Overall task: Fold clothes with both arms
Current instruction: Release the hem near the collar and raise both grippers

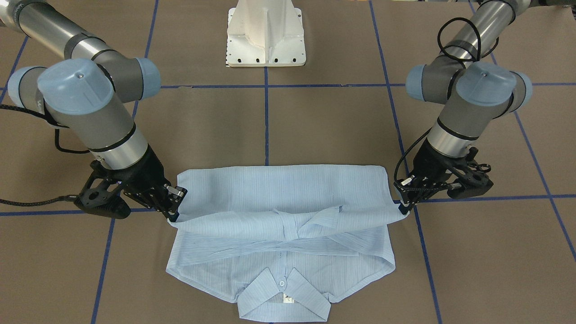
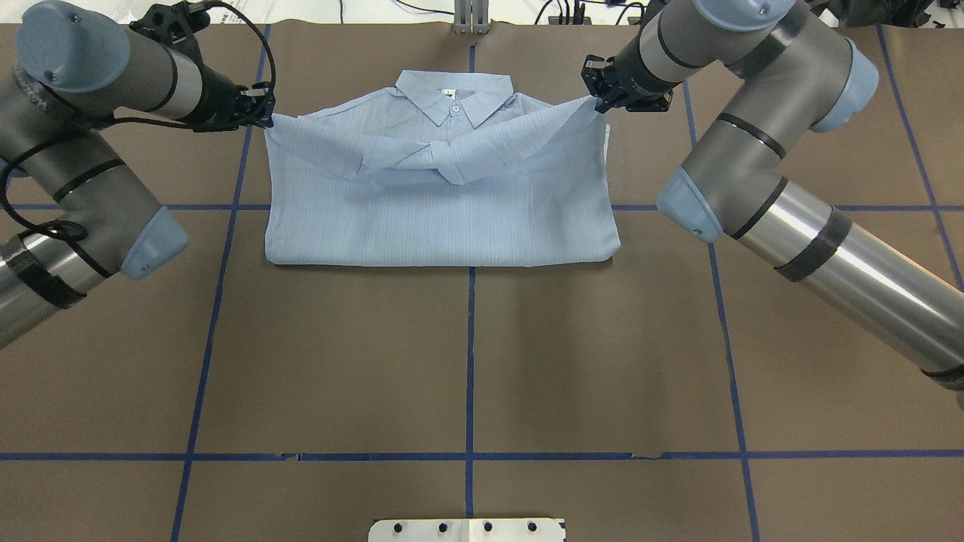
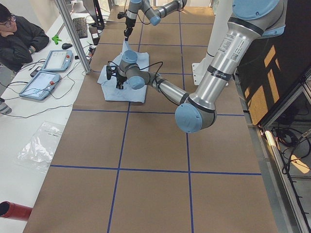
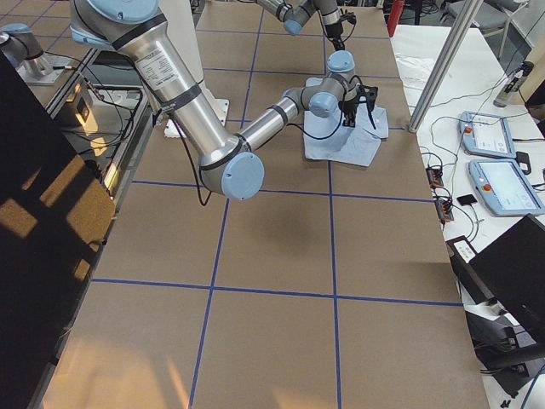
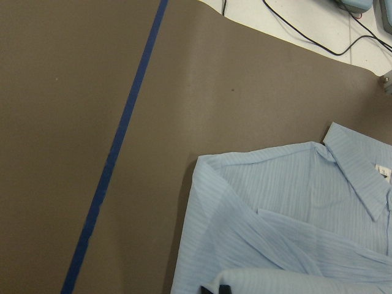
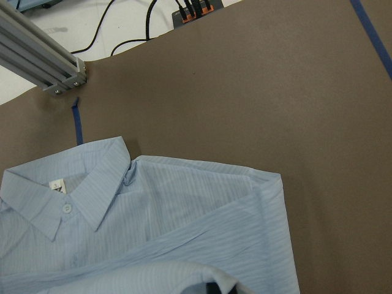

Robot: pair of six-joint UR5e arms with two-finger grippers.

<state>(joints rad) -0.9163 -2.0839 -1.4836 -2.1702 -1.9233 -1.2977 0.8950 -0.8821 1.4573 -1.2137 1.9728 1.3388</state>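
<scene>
Thin, limp shirt (image 2: pixel 444 218), likely light and sags. Left gripper (image 2: pixel 263 117) and right gripper (image 2: pixel 600 102) are each clamped on a lifted corner. Best gripped there, with the cloth taut between them.

On table (image 2: pixel 467 361) a shirt (image 2: pixel 444 218), left tool (image 2: pixel 265 117) at its left corner, right tool (image 2: pixel 599 102) at its right

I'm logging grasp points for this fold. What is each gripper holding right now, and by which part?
Both hold the shirt: the left gripper pinches one corner of the folded-over layer's free edge, the right gripper the opposite corner.
</scene>
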